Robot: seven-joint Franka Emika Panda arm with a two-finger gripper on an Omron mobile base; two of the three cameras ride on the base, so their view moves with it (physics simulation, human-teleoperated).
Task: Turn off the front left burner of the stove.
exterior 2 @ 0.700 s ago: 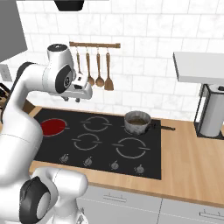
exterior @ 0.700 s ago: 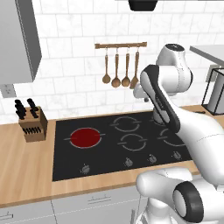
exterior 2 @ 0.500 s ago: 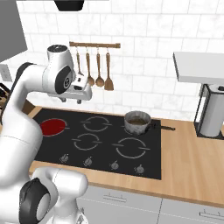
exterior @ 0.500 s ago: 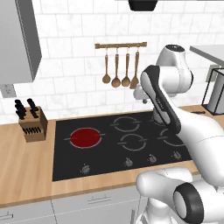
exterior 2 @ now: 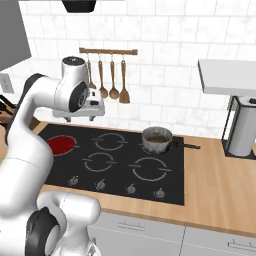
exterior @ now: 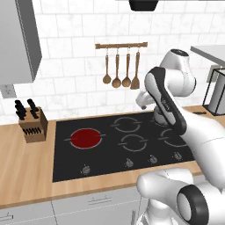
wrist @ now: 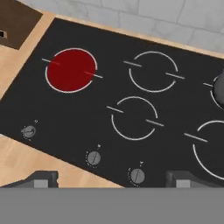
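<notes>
Hovering high over the stove point(wrist: 26, 105), approach step; tool point(wrist: 111, 178) spread, empty. Front left burner point(wrist: 71, 70) glows red, upper left of hand view. Next: descend to leftmost knob point(wrist: 29, 131), lower left, & twist.

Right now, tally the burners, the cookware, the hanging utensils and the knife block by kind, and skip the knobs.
Lit red burner: 1
Unlit burners with nothing on them: 3
Pot: 1
Hanging wooden utensils: 4
Knife block: 1
Total: 10
</notes>
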